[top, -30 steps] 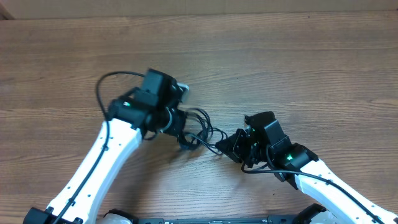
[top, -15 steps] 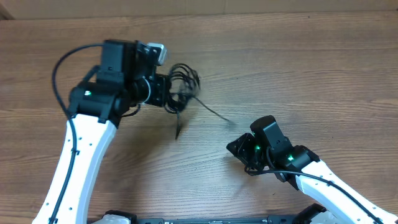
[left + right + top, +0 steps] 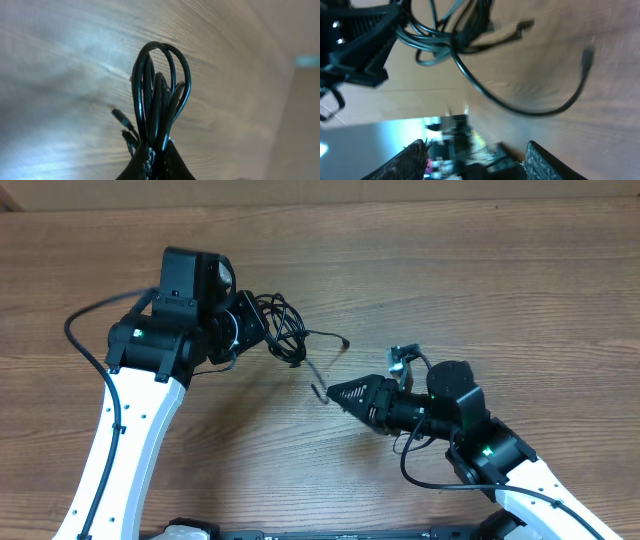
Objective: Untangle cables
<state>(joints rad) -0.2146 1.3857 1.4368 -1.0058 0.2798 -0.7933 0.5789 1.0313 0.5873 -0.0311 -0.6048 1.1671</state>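
Cables (image 3: 287,330) hung clamped in left gripper (image 3: 260,330), probably to let them dangle loose; right gripper (image 3: 338,392), at four o'clock, gaped empty.

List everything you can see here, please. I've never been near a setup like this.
cables: one tangled bundle, black, left of centre, loose plug ends reaching right; number of wires unclear.
table: one, brown wood grain, fills the view.
cords: two, black, thicker, looped along the arms.
arms: two, white with black joints, entering from the bottom edge.
left tool: one, black, shut on the cables.
right tool: one, black, open and empty, pointing towards the loose ends.
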